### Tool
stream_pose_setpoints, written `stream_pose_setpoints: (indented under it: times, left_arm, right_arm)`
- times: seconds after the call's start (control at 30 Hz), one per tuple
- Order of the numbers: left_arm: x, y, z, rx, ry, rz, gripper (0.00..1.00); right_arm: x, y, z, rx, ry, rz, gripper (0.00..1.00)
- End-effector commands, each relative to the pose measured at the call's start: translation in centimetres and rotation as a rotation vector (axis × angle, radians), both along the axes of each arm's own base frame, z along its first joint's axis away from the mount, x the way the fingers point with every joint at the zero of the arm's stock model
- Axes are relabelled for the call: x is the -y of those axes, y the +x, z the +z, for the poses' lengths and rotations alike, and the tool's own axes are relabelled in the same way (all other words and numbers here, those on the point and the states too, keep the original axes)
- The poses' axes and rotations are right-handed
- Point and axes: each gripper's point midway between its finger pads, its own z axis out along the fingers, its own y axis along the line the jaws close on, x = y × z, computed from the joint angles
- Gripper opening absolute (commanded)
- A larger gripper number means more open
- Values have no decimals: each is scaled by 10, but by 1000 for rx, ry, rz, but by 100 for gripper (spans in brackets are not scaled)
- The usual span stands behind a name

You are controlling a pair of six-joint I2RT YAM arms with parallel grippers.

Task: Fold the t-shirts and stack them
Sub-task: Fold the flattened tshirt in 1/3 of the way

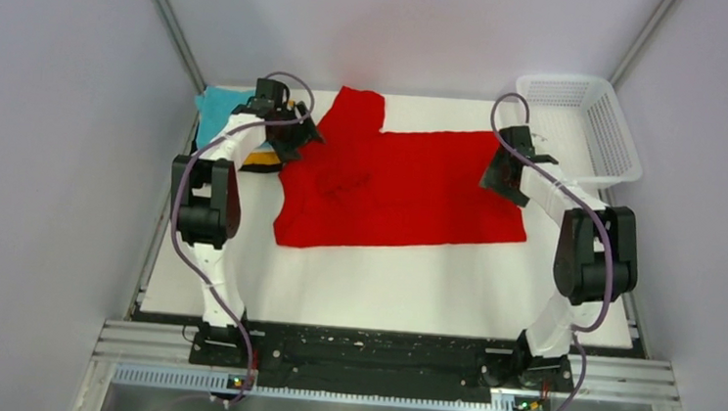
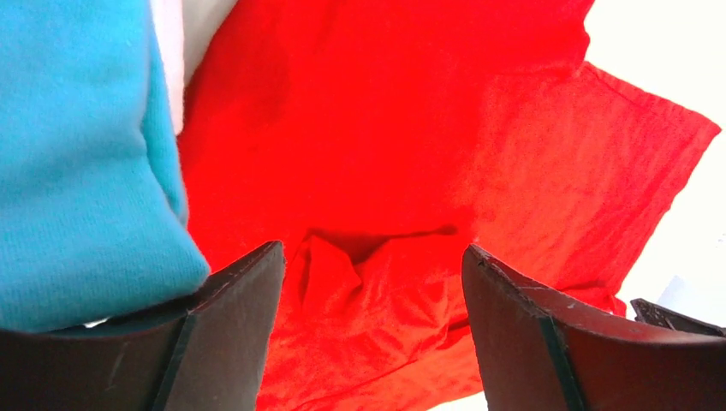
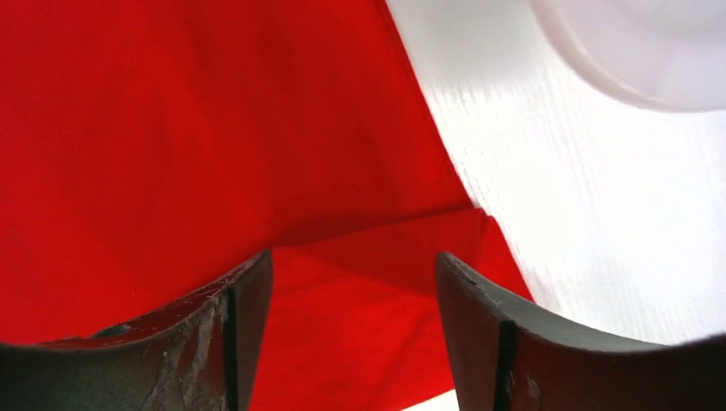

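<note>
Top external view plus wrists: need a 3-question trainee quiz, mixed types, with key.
1. True or false: the red t-shirt lies inside the white mesh basket.
2. Which colour is on top of the folded stack beside the left gripper? A turquoise, B black, C green.
3. Fill in: the left gripper and the right gripper are both ___, each over red cloth.

Key: 1 false, it is spread on the table; 2 A; 3 open.

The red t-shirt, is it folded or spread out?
Spread out: the red t-shirt lies open and flat on the table, one sleeve sticking out.
</note>
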Motion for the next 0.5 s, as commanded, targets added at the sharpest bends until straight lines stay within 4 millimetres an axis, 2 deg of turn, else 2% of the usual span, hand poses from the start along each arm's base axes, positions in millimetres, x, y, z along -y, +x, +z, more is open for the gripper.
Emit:
stream_pose_setpoints:
  times: [0.0, 0.03, 0.1, 0.13, 0.23, 0.3, 0.37, 0.47]
  left_arm:
    - [19, -11, 40, 62, -61, -56, 82]
    - [19, -19, 42, 69, -62, -57, 84]
    - [26, -37, 45, 72, -79, -79, 89]
    - [33, -48, 45, 72, -89, -99, 97]
    - [63, -76, 43, 83, -121, -174, 99]
    - [85, -90, 35, 60, -138, -234, 99]
    - [95, -95, 23, 26, -113, -258, 99]
    - [98, -87, 0, -24, -69, -239, 99]
  right_arm:
    - [6, 8, 46, 140, -16, -16, 71]
    - [-2, 6, 49, 159, 9, 12, 75]
    - [-19, 2, 55, 200, 67, 87, 91]
    - [-30, -1, 55, 205, 92, 126, 97]
    - [-57, -11, 44, 187, 133, 231, 99]
    - [-70, -15, 35, 175, 152, 279, 99]
    - [-77, -18, 24, 151, 177, 301, 99]
    - [-82, -20, 16, 145, 199, 320, 99]
